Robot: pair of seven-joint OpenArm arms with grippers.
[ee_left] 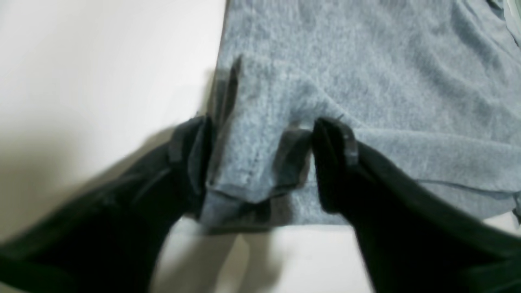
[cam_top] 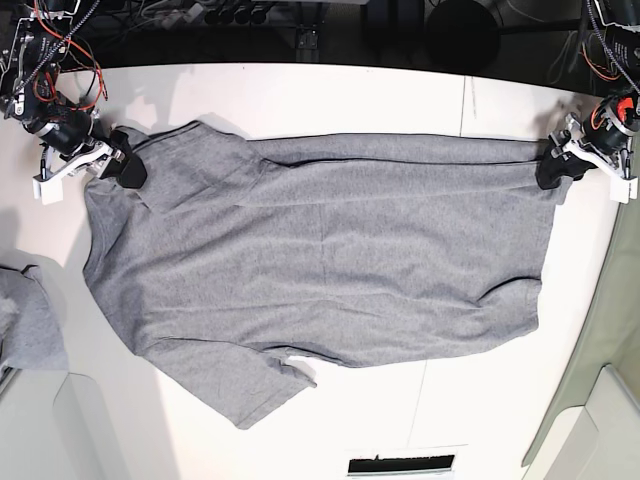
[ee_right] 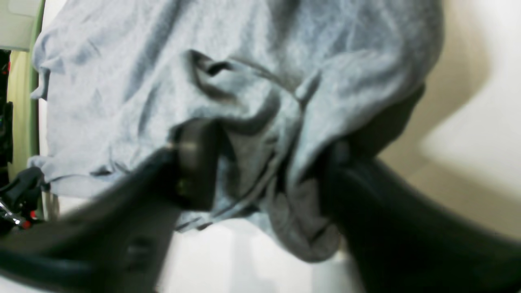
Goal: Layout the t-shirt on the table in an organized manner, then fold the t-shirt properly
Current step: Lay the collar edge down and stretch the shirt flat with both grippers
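One t-shirt (cam_top: 320, 260), spread flat across counter (cam_top: 300, 95), both far corners under jaws.
Soft, light, wrinkly cloth w/ no stiffness; likely to sag and crease, so take hems/corners, not mid-panel. Left gripper (ee_left: 260, 162): jaws wide apart, straddling hem corner, not pinched. Right gripper (ee_right: 264, 171): jaws part-open w/ bunched cloth betw. them; firm hold can't be confirmed. One sleeve points toward near counter edge.

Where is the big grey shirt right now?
In the base view, the t-shirt lies spread across the middle of the white table, stretched between the right hand and the left hand.
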